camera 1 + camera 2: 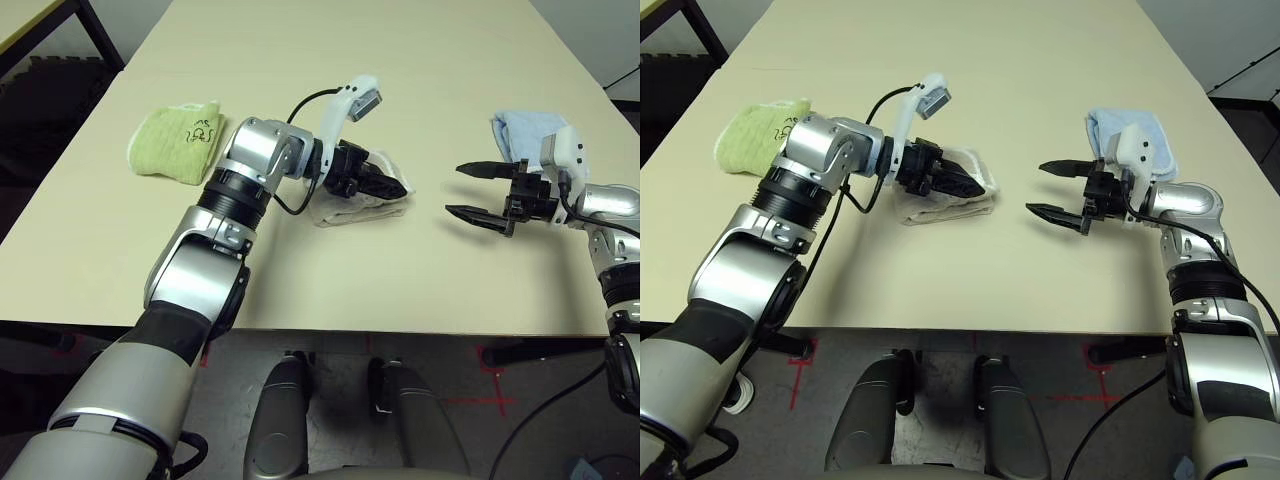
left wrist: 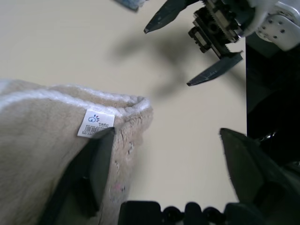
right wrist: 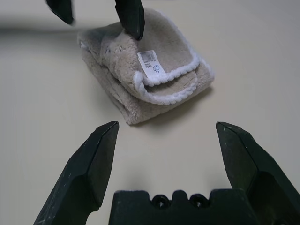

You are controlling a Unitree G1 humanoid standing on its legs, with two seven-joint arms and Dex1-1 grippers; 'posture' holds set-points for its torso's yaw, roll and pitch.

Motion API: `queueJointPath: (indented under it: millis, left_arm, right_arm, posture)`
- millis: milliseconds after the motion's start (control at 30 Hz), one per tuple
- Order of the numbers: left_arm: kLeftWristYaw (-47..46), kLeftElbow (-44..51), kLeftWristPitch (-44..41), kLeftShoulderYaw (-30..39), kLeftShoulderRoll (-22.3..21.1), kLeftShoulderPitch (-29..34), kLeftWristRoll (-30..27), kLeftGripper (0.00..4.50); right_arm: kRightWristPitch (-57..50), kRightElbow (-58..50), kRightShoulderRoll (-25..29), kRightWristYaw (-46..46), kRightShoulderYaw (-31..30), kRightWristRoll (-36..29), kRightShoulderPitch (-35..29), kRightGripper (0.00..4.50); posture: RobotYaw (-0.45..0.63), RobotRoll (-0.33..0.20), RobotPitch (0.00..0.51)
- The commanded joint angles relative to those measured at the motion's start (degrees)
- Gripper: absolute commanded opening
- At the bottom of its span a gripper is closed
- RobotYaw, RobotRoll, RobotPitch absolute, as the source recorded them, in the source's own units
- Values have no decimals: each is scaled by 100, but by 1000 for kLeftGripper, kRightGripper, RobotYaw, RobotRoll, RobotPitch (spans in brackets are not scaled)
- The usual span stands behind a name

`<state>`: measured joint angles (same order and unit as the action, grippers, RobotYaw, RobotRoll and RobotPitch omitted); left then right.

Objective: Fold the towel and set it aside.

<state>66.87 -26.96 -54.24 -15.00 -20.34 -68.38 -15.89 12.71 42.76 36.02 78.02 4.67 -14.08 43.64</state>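
The towel (image 3: 145, 79) lies folded into a small thick bundle on the counter (image 1: 420, 90), with our left claw (image 1: 962, 180) right over it and our right claw (image 1: 1052, 190) near it on the far side. From the right wrist view, the left claw's two fingers stand apart above the bundle, one tip touching the top layer, nothing pinched between them; the left wrist view agrees, showing one finger (image 2: 96, 164) against the pile and the other well clear of it. Our right claw is spread wide too and holds nothing, hovering over bare counter.

We judge the folding done and the release made, so setting it aside is what remains. To do that well, we should grip the bundle across all its layers near the folded spine, not by the loose white-edged flap, so it does not fall open when lifted. A low, level carry suits it.

A yellow-green towel (image 1: 180, 142) sits beyond the left arm from the bundle, with dark embroidery we cannot read. A light blue towel (image 1: 520, 130) lies behind the right claw. The beige towel's white care tag (image 3: 151, 63) carries a small blue mark and fine print too small to read.
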Motion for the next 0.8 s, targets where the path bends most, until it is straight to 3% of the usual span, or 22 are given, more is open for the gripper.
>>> queueJointPath:
  millis: [33,200,367,400,500,800]
  left_arm:
    - [187,771,311,316,-346,375,-252,4488]
    - [518,1386,1663,767,-971,1365,-326,4488]
    - [796,587,3024,1022,-1063,1610,-218,4488]
    - [946,259,3517,1036,-1056,1583,-151,4498]
    - [1147,-473,4347,1048,-1012,1435,-13,4500]
    - [1543,-1476,5301,1027,-909,1083,192,4500]
  right_arm:
    - [-12,24,-64,26,-56,-9,99,4500]
    - [-280,-25,-313,-88,27,-175,314,4500]
    - [-449,39,-509,-87,1,-212,497,4500]
    - [-465,81,-533,-69,-15,-195,543,4323]
    - [-476,203,-541,-9,-62,-132,630,3508]
    - [-475,330,-541,38,-76,-71,677,24]
  posture:
    - [122,0,168]
    - [129,0,170]
    - [136,0,173]
    - [134,0,174]
    - [130,0,175]
    - [118,0,174]
